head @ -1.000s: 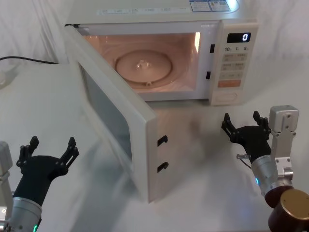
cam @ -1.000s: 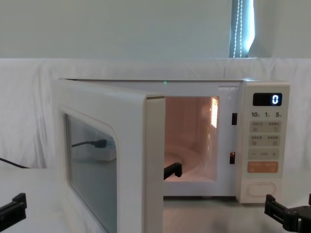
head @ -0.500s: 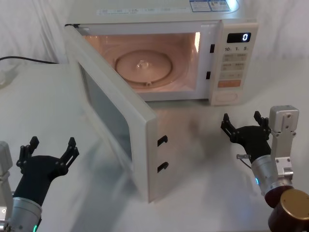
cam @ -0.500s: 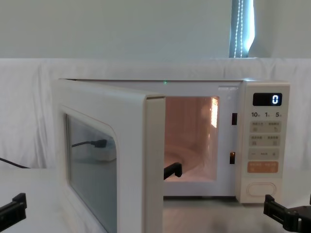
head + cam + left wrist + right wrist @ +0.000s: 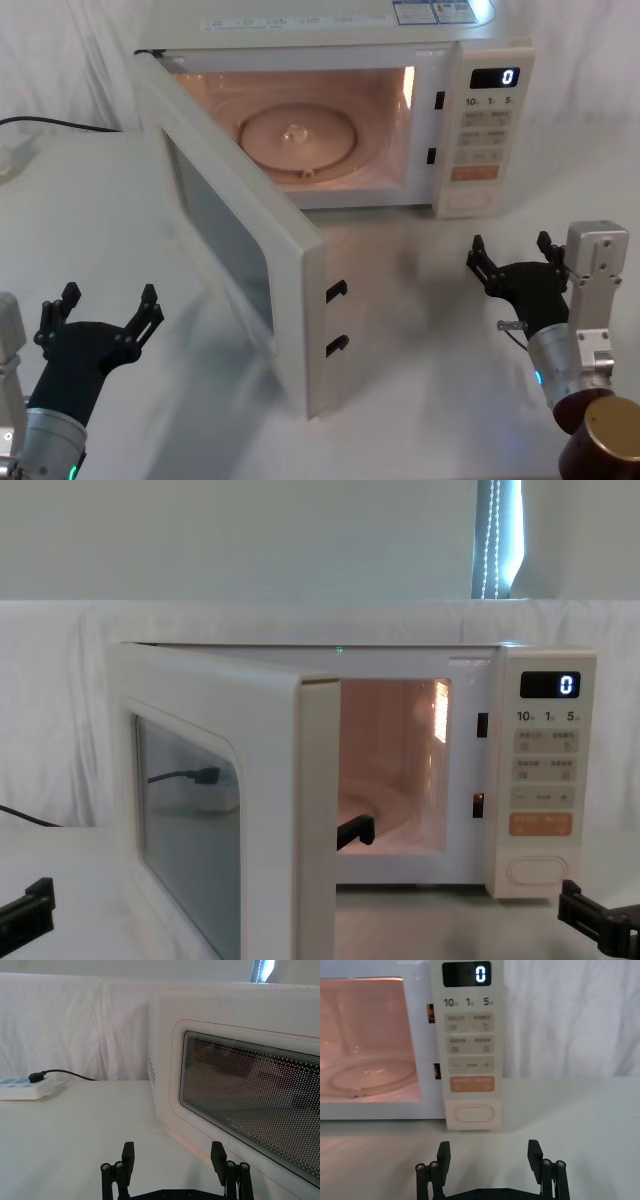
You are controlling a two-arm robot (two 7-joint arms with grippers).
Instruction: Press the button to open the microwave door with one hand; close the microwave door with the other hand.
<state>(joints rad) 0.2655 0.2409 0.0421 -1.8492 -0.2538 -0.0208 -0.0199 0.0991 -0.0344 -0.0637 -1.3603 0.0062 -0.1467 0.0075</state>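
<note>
The right gripper (image 5: 516,260) has shifted a little to the right and back toward the robot since a second ago; in the chest view its fingertip (image 5: 572,892) now sits nearer the right edge than before. Its fingers are spread wide with nothing between them, and it hangs over the table (image 5: 420,330), apart from the microwave (image 5: 420,40). The button (image 5: 471,1113) lies straight ahead of this gripper, a little left of its centre line, at the bottom of the control strip under the orange key (image 5: 471,1084). The display (image 5: 466,974) above reads "0".

The door (image 5: 235,235) stands swung open as before, hinged on the left, its free edge reaching out toward the robot. The cavity glows and the turntable (image 5: 295,135) shows inside.

The left gripper (image 5: 100,310) has not moved. Its fingers are also spread wide and empty, and the door's window (image 5: 250,1105) is ahead of it and to its right, not touching it. A power strip (image 5: 22,1087) lies well off to its left.
</note>
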